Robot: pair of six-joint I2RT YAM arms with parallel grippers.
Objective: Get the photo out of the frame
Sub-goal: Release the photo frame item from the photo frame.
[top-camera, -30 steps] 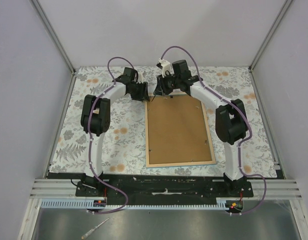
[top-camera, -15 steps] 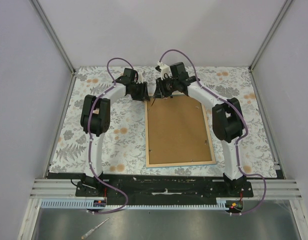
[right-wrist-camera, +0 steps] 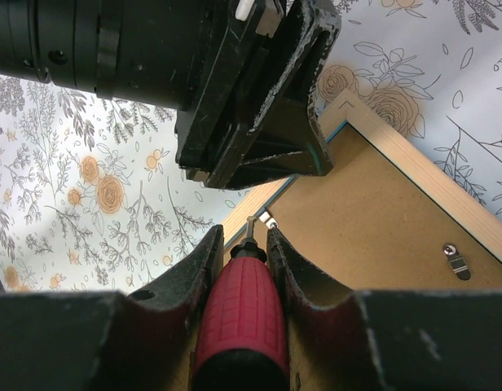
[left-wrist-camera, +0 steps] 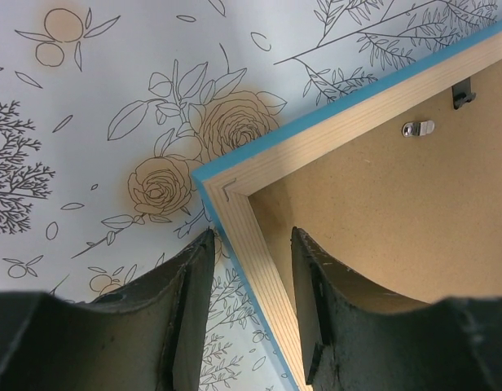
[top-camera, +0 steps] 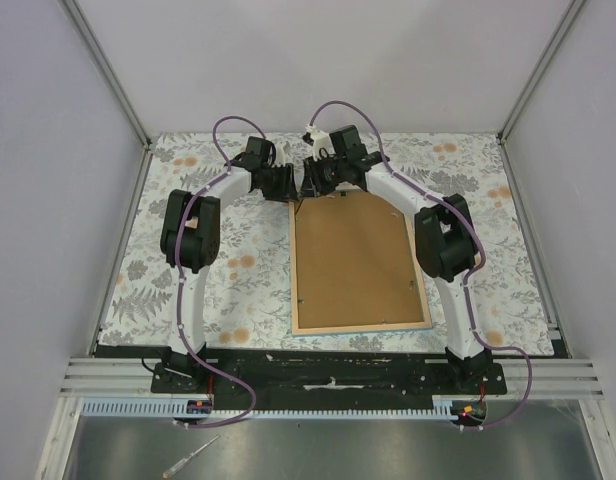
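The photo (top-camera: 356, 260), a large rectangular print, lies face down near the centre of the tabletop. Only its plain brown board back shows, and it is seated inside the frame (top-camera: 360, 327), a thin rectangular border that is bright blue on its outer edge and light wood on the upturned back. The print side is not visible.

Small metal retaining tabs (left-wrist-camera: 418, 128) sit on the board along the frame's inner edge.

At the frame's 11 o'clock corner, the left gripper (left-wrist-camera: 251, 252) stands with its jaws apart, astride the left rail. One finger is outside the blue edge and the other is over the board. Whether it presses on the wood cannot be determined.

At the frame's 12 o'clock edge, just beside that corner, the right gripper (right-wrist-camera: 244, 244) is closed on a red ribbed-handle screwdriver (right-wrist-camera: 239, 318). The tip is at one metal tab (right-wrist-camera: 269, 220) next to the wooden rail.

The white floral-patterned cover (top-camera: 208, 290) extends under the frame in all directions.

Step in hand (judged): releasing the retaining tabs, with the left gripper placed to steady the corner. The board is not yet free.

Next move (judged):
1. Turn or lever the tab clear of the board with a small, controlled motion.
2. Keep the frame from sliding on the cover.
3. Do the same for each other tab before lifting the board out.
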